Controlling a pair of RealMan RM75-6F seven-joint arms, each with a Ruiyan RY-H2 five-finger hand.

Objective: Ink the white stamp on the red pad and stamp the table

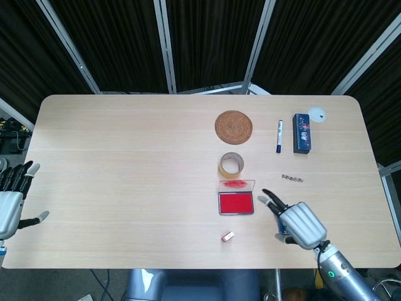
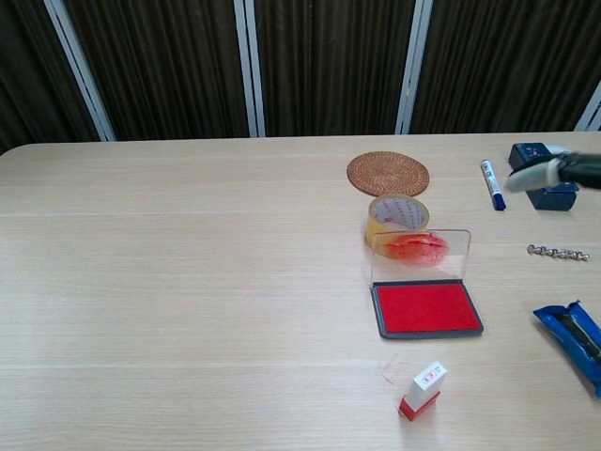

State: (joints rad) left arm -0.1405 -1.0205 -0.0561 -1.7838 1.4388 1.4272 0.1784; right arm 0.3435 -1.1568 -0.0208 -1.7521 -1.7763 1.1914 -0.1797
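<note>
a: where's the white stamp [image 1: 228, 236]?
b: near table [image 1: 125, 163] edge, standing upright, red end down, nothing touching it. faint red mark just beside it.
a: hands?
b: right hand [image 1: 299, 224] is over the table just right of the red pad [image 1: 236, 203], fingers spread, pointing at the pad, holding nothing. it covers most of the blue wrapper [image 2: 573, 340]. left hand [image 1: 11, 202] is off the left table edge, fingers apart, empty.
a: pad?
b: just behind the stamp, clear lid [image 1: 237, 184] up w/ red smears.
a: further back?
b: tape roll [image 1: 231, 165] just behind lid, then woven coaster [image 1: 234, 126]. to the right: small chain [image 1: 292, 179], marker [image 1: 279, 136], dark blue box [image 1: 301, 133], white disc [image 1: 317, 115] near far corner.
</note>
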